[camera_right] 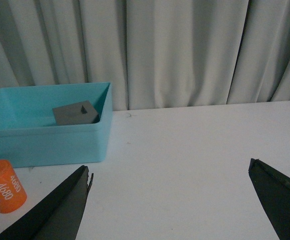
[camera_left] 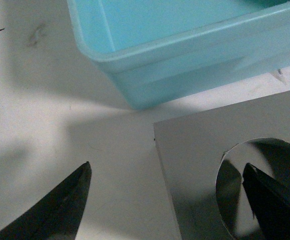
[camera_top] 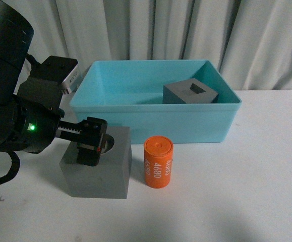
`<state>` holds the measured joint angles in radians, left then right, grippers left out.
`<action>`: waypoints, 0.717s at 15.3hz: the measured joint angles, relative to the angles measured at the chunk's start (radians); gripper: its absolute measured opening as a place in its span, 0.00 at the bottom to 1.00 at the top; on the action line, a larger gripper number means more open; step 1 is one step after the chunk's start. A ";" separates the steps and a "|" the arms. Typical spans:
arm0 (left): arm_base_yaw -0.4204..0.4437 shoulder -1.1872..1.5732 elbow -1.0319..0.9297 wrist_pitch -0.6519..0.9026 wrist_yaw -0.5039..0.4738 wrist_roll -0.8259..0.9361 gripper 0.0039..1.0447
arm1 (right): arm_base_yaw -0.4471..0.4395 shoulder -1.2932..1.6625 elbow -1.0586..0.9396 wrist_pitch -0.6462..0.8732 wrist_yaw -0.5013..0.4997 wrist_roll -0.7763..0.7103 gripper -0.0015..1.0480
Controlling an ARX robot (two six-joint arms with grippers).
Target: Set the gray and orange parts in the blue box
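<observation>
A: Two parts out on the white table [camera_top: 246, 201], nearest first: matte gray cube [camera_top: 98, 171] with round recess, upright; at its 3 o'clock, just beside but apart, orange cylinder [camera_top: 158, 162], standing on end, "4680" in white on its side.
B: Left gripper [camera_left: 166, 166]?
A: Spread open over that cube: one finger [camera_left: 59, 205] outside the side face, the other over the recess. Not clamped.
B: Right gripper [camera_right: 170, 170]?
A: Wide open above the table, holding nothing.
B: Farther, at 12 o'clock?
A: Turquoise blue box [camera_top: 151, 118], rimmed, wide. Inside, toward 1 o'clock: second gray cube [camera_top: 191, 93], square recess on top.
</observation>
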<state>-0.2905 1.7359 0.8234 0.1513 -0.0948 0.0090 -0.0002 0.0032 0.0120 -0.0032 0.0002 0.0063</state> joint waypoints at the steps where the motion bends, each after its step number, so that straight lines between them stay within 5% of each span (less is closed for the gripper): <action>1: -0.003 0.004 0.000 0.000 0.001 -0.001 0.76 | 0.000 0.000 0.000 0.000 0.000 0.000 0.94; 6: -0.020 0.003 0.000 0.000 0.006 -0.008 0.26 | 0.000 0.000 0.000 0.000 0.000 0.000 0.94; 11: 0.029 -0.162 -0.012 -0.140 0.027 -0.085 0.19 | 0.000 0.000 0.000 0.000 0.000 0.000 0.94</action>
<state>-0.2611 1.5738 0.8112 0.0116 -0.0681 -0.0757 -0.0002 0.0032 0.0120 -0.0036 0.0002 0.0063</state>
